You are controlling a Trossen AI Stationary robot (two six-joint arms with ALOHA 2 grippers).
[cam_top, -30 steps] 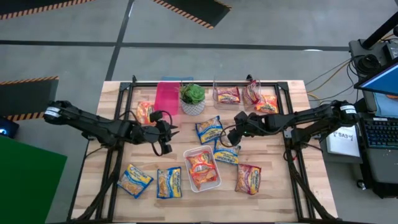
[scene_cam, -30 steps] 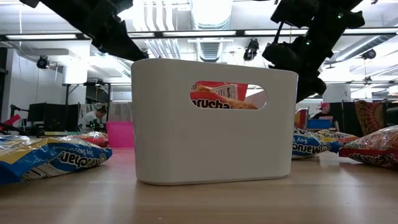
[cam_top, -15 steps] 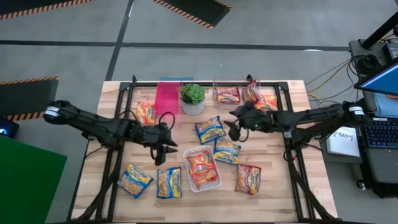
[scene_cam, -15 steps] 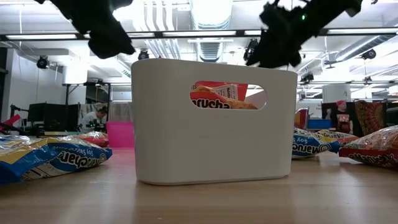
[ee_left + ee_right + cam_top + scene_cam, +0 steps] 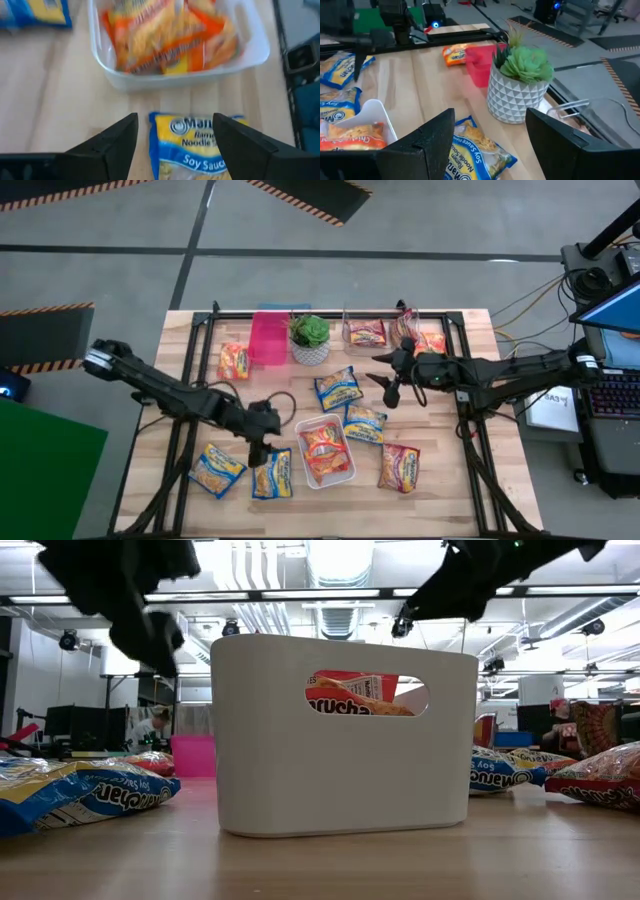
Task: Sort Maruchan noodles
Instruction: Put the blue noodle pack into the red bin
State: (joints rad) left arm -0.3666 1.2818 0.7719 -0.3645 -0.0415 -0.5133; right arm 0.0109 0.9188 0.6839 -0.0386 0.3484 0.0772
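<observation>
Two blue-edged packets (image 5: pixel 272 473) are lying side by side at the table's near left, the left-hand one diagonal, the other running near to far; the left gripper (image 5: pixel 259 450) is hovering over the right-hand one, fingers spread wide, empty; the right gripper (image 5: pixel 391 389) is hanging open, empty, beyond the white bin (image 5: pixel 344 477).

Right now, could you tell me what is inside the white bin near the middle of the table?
The white bin holds orange noodle packets, at least one, probably two stacked. Anything beneath them is covered.
</observation>
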